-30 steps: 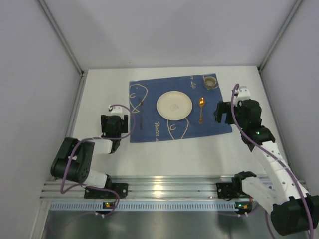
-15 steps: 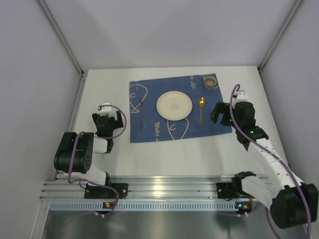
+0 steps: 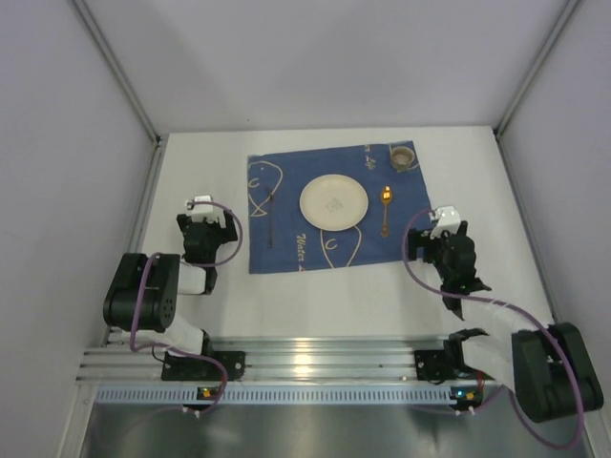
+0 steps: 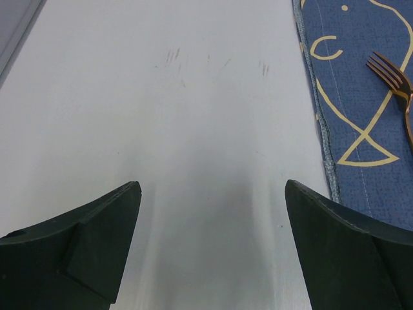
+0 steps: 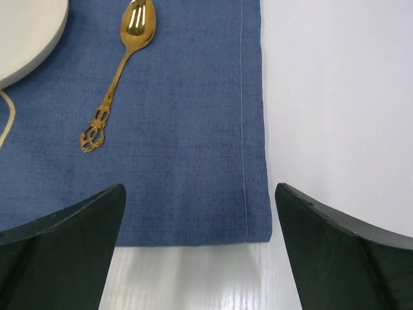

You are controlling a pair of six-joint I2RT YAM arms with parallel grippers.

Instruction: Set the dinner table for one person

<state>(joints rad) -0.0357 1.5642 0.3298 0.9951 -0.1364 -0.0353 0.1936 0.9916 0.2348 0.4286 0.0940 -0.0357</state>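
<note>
The white dinner table [image 3: 334,296] carries a blue cloth [image 3: 286,250] with fish outlines. On the cloth lie a white plate [image 3: 333,202] in the middle, a fork [image 3: 271,215] to its left, a gold spoon [image 3: 385,210] to its right and a small cup [image 3: 403,156] at the far right corner. My left gripper [image 3: 202,221] is open and empty, low over bare table left of the cloth [image 4: 368,168]; the fork [image 4: 395,81] shows ahead of it to the right. My right gripper [image 3: 420,246] is open and empty at the cloth's near right corner [image 5: 181,161], behind the spoon [image 5: 122,61].
A ribbed aluminium rail [image 3: 315,367] runs along the table's near edge, with both arm bases on it. Grey walls enclose the table on the left, far and right sides. The plate's rim [image 5: 26,39] shows at the upper left of the right wrist view.
My right arm has pulled back toward the near edge and folded low, its gripper now at the cloth's near right corner. My left arm shifted left earlier and has since held still.
</note>
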